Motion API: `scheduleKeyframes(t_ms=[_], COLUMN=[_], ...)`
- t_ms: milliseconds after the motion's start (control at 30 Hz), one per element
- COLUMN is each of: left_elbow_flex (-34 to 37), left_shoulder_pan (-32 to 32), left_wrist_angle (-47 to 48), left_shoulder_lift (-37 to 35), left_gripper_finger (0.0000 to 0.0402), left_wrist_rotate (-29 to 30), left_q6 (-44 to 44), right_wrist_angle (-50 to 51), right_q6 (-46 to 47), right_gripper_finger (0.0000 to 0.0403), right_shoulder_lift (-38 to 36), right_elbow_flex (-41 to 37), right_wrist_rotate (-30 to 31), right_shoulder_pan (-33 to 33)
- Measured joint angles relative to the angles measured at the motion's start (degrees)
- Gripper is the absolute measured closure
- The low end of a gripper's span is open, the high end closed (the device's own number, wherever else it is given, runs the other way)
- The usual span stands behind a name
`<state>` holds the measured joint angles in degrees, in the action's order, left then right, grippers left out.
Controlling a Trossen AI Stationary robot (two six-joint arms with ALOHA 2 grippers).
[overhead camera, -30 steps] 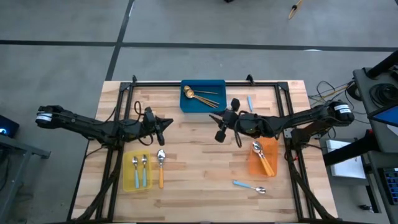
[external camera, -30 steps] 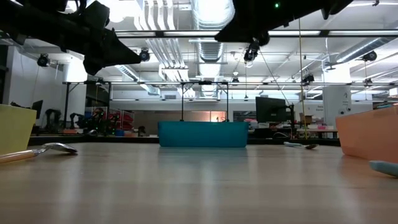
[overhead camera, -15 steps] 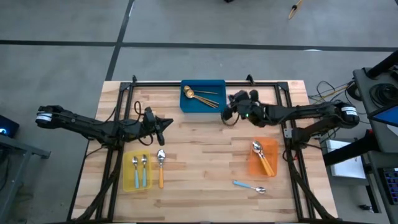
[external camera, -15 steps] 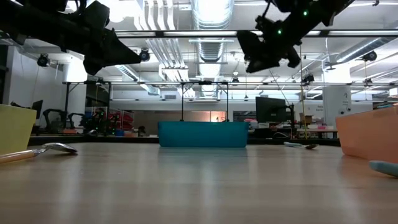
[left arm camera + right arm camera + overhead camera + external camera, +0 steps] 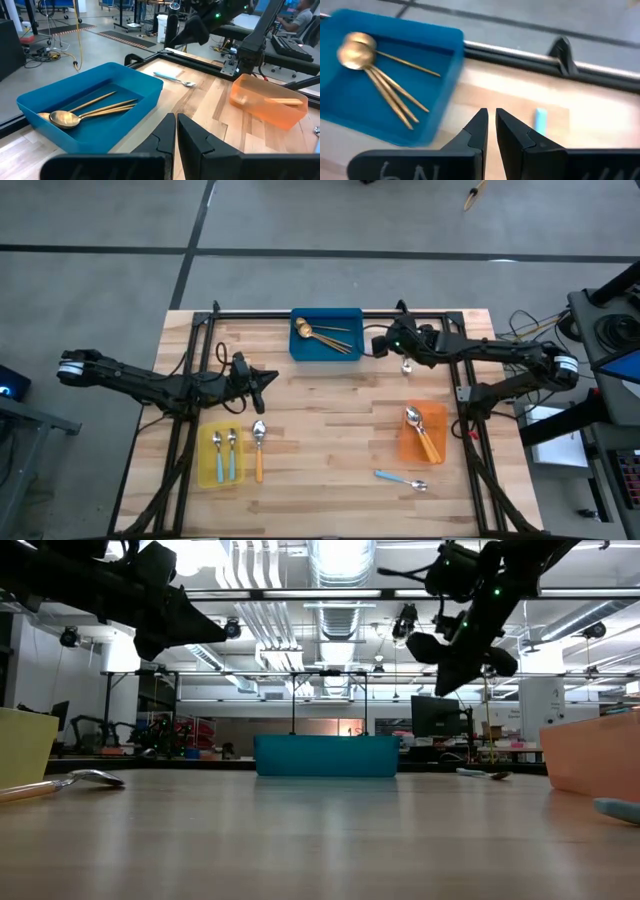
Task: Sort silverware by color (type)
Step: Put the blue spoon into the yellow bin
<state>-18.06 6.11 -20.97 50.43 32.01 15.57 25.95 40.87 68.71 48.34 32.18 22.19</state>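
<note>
My right gripper (image 5: 378,345) hovers just right of the blue bin (image 5: 326,348), which holds gold spoons (image 5: 375,70). Its fingers (image 5: 491,114) are all but shut, with nothing between them. A blue-handled spoon (image 5: 540,119) lies on the table right below and beyond it. My left gripper (image 5: 263,377) hangs shut and empty over the table's left half. The yellow bin (image 5: 205,470) holds two blue-handled spoons (image 5: 225,452). An orange-handled spoon (image 5: 259,450) lies on the table beside it. The orange bin (image 5: 408,448) holds orange-handled spoons (image 5: 422,430). Another blue-handled spoon (image 5: 402,479) lies near the front edge.
A black metal frame (image 5: 330,313) runs along the far edge and down both sides of the wooden table. The middle of the table (image 5: 330,410) between the bins is bare wood. Room clutter shows beyond the far edge.
My right gripper has swung from above the table's middle toward the far edge and a little to the right, ending beside the blue bin. It has rolled and tipped on the way. The spoons and bins have stayed put.
</note>
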Motion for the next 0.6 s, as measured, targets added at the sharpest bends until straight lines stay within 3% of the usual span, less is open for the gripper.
scheduleKeyframes(t_ms=[200, 600], left_elbow_flex=[0.0, 0.0], left_shoulder_pan=[0.0, 0.0], left_wrist_angle=[0.0, 0.0], left_shoulder_lift=[0.0, 0.0], left_gripper_finger=[0.0402, 0.0402], left_wrist_rotate=[0.0, 0.0], left_q6=[0.0, 0.0], right_wrist_angle=[3.2, 3.7], right_q6=[2.0, -1.2], right_gripper_finger=[0.0374, 0.0374], right_shoulder_lift=[0.0, 0.0], right_elbow_flex=[0.0, 0.0], right_wrist_rotate=[-3.8, -3.8], right_shoulder_pan=[2.1, 2.1])
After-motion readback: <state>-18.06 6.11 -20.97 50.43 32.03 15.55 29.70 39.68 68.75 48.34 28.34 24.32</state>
